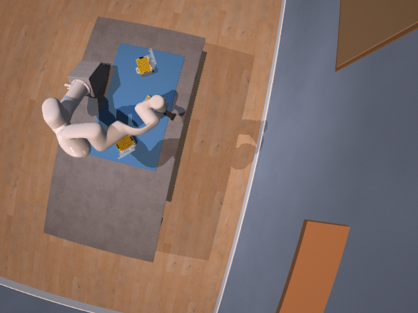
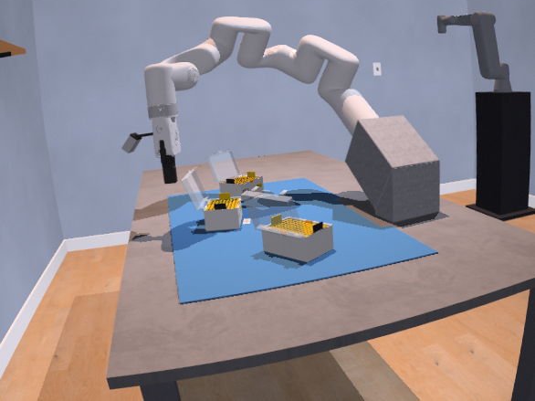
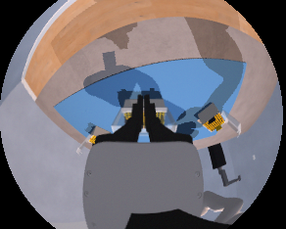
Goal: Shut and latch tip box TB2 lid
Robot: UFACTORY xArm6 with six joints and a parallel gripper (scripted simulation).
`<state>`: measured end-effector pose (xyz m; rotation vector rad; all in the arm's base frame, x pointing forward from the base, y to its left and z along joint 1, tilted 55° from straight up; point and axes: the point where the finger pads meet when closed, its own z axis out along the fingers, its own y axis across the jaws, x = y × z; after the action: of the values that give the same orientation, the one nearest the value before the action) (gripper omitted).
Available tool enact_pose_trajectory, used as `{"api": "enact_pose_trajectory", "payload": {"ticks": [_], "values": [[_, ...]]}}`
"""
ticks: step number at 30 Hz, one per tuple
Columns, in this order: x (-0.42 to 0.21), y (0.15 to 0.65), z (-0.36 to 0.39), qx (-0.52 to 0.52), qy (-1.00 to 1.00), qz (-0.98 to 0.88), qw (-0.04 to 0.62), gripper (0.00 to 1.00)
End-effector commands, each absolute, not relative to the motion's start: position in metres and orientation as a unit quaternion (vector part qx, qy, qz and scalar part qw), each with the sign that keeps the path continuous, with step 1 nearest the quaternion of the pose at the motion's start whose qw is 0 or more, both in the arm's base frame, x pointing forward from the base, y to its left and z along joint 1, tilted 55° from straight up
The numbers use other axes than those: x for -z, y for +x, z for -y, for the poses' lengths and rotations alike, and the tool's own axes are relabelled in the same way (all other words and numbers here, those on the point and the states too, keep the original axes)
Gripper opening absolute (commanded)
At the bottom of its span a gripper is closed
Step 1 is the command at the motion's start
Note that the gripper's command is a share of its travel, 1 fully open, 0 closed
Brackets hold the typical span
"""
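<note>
Tip boxes, three of them, stand on the blue mat (image 2: 292, 269) on the counter (image 2: 319, 328); their ID stickers are too small to read, so which one is TB2 cannot be told. The middle box (image 2: 223, 216) sits near the mat's far edge from the arm's base, its clear lid (image 2: 194, 190) raised and leaning away from the base. It holds a yellow insert with a small black piece on top. The farthest box (image 2: 241, 184) in the exterior view also has its clear lid (image 2: 224, 164) standing up over a yellow insert. The nearest box (image 2: 298, 241) shows a full yellow grid (image 2: 294, 224); its lid is hard to make out.

The end effector (image 2: 169, 178), fingers pressed together on nothing, hangs pointing down just beyond the middle box's raised lid, above the counter strip beside the mat's edge. In the wrist view the middle box shows just behind the fingertips.

Boxes stand well apart, with open mat between them.
</note>
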<state>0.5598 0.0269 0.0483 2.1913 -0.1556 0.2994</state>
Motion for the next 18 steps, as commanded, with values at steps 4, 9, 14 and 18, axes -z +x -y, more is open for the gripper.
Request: {"api": "enact_pose_trajectory", "payload": {"ticks": [4,9,14,18], "values": [[-0.047,0.551,-0.030,-0.123,0.885,0.062,0.445,0.00],[-0.046,0.545,-0.030,-0.123,0.885,0.062,0.445,0.00],[-0.045,0.541,-0.031,-0.123,0.885,0.062,0.445,0.00],[-0.044,0.535,-0.031,-0.123,0.885,0.062,0.445,0.00]]}}
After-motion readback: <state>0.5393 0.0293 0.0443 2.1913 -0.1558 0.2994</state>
